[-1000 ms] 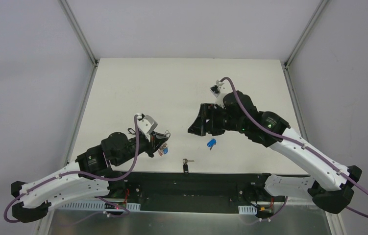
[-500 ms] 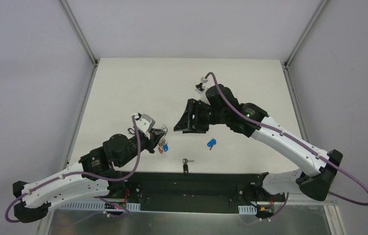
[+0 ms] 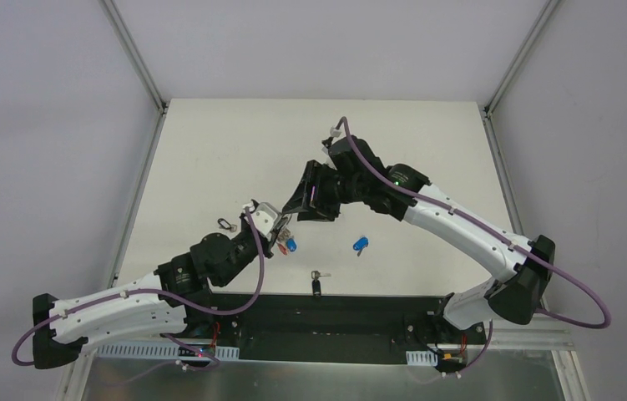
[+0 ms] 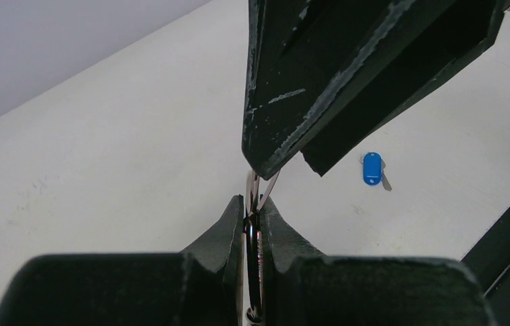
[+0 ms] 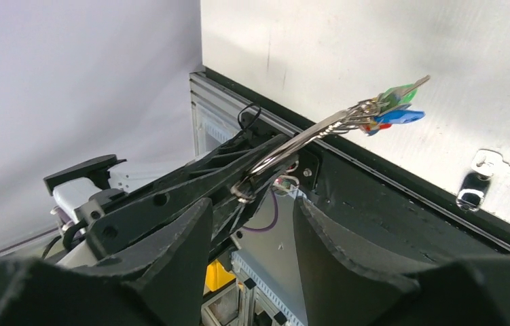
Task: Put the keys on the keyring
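Over table (image 3: 209, 150), right hand (image 3: 295, 213) tilts down at keyring (image 4: 255, 193)

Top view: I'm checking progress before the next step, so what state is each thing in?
Left gripper, shut on keyring.
Right gripper, open, tips at keyring.
Blue key, lying loose on table.
Black key, lying loose by table's near edge.

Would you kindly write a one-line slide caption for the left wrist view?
Left tool clamps the thin silver metal keyring, the open right tool poised at its top.
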